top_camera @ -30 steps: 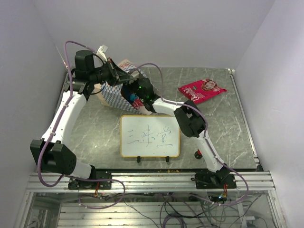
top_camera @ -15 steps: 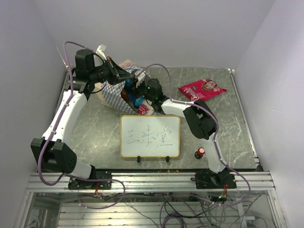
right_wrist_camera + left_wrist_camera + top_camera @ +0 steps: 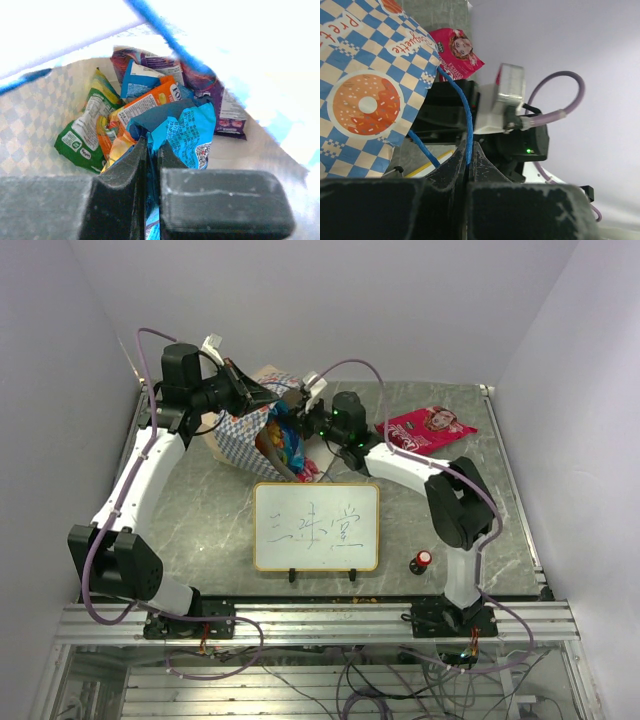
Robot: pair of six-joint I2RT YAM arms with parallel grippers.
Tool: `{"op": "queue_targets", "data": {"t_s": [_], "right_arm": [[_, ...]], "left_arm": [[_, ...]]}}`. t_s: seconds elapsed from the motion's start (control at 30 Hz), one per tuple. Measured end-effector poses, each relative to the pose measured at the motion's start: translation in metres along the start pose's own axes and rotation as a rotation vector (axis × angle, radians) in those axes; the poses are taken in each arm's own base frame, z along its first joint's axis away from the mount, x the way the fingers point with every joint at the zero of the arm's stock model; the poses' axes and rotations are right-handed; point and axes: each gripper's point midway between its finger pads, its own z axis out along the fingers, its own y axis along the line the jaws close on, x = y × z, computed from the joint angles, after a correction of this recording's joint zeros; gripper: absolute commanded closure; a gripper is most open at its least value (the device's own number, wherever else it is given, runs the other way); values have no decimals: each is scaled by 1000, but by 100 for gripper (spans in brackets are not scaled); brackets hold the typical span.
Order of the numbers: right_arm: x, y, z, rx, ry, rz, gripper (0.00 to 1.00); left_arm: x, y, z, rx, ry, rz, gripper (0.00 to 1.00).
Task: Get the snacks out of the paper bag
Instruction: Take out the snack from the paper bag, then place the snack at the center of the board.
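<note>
The paper bag point(image 3: 236, 436) lies tilted at the back left, its mouth facing right. My left gripper point(image 3: 262, 396) is shut on its blue cord handle point(image 3: 465, 117) and holds the mouth up; the checkered side of the paper bag point(image 3: 365, 90) fills the left part of the left wrist view. My right gripper point(image 3: 302, 422) is shut on a blue snack packet point(image 3: 283, 446) at the mouth, and its jaws point(image 3: 151, 145) pinch that blue packet point(image 3: 187, 130). Green point(image 3: 82, 132), orange point(image 3: 145, 105) and purple point(image 3: 220, 112) packets lie inside the bag. A red packet with a face point(image 3: 425, 428) lies on the table.
A framed whiteboard point(image 3: 316, 526) stands just in front of the bag. A small red-capped black knob point(image 3: 421, 561) sits at the front right. A small red wrapper point(image 3: 307, 472) lies by the bag mouth. The grey marble table point(image 3: 489, 559) has a metal rim.
My right gripper has drawn back to the right from inside the bag, pulling the blue packet up to the mouth. The right elbow has swung right. The left gripper has held still.
</note>
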Motion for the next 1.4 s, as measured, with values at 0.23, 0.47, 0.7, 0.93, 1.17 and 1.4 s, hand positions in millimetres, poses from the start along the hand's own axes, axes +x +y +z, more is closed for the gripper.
{"op": "queue_targets", "data": {"t_s": [0.23, 0.47, 0.7, 0.93, 1.17, 1.4], "right_arm": [[-29, -12, -28, -1, -3, -4, 100], [-64, 2, -74, -44, -1, -67, 100], [-113, 0, -150, -16, -47, -144, 100], [-144, -49, -223, 320, -53, -215, 100], [-115, -142, -283, 718, 100, -244, 100], [-33, -240, -322, 918, 376, -262, 100]], "left_arm": [[-2, 8, 5, -25, 3, -16, 93], [-11, 12, 12, -55, -8, -24, 93], [-15, 15, 13, -73, -28, -26, 93], [-21, 15, 13, -86, -49, 9, 93], [-28, 9, 15, -76, -58, 30, 93], [-28, 16, 23, -83, -44, 22, 93]]}}
